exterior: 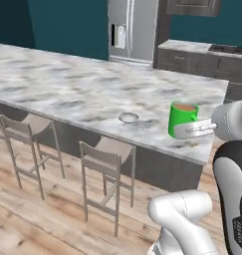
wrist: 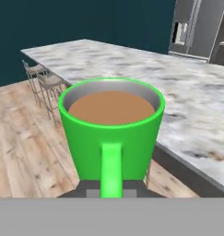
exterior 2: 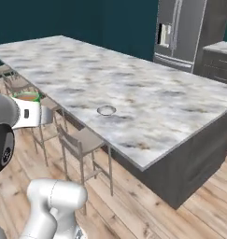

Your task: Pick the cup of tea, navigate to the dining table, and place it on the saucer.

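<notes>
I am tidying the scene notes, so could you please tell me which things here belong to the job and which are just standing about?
Belongs to the job:
- bright green cup of tea, held by its handle in the shut gripper
- small round grey-white saucer
- long marbled stone dining table

Just standing about:
- wooden-legged bar stools
- steel fridge
- dark cabinets

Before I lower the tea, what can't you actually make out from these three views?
- Gripper fingertips: hand view, hidden under the cup of tea.
- Cup's lower half: right base view, behind the white wrist.
- Saucer rim depth: base views, too small.
- Dining table left end: left base view, cut off by the edge.
</notes>
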Motion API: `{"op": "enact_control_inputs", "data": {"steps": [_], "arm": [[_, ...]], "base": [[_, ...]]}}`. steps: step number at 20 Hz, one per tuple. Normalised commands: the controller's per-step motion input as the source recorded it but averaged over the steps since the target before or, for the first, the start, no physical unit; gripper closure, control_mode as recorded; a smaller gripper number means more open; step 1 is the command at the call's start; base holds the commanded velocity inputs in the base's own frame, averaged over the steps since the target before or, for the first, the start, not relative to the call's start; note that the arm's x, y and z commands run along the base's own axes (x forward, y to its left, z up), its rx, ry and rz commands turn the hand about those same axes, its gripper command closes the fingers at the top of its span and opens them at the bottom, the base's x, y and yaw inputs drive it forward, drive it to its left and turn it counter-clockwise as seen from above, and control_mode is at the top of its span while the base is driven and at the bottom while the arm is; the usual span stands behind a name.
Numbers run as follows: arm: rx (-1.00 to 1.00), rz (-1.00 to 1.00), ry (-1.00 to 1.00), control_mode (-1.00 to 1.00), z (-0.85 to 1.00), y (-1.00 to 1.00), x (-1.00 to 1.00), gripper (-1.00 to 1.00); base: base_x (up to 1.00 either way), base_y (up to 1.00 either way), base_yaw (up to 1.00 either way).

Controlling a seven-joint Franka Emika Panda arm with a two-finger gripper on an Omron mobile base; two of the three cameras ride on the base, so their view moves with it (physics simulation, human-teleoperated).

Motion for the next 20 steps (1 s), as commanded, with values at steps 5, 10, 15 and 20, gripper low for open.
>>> {"op": "enact_control_inputs", "data": {"steps": [5,10,15,20], "arm": [[0.0,0.0,0.0,1.0,0.0,0.0,0.0,1.0],[0.0,0.0,0.0,1.0,0.0,0.0,0.0,1.0],[0.0,0.0,0.0,1.0,0.0,0.0,0.0,1.0],[0.0,0.0,0.0,1.0,0.0,0.0,0.0,1.0]], "base": [[0.56,0.53,-0.56],[0.4,0.38,-0.24],[0.5,0.33,-0.54],[0.59,0.6,-0.59]]}}
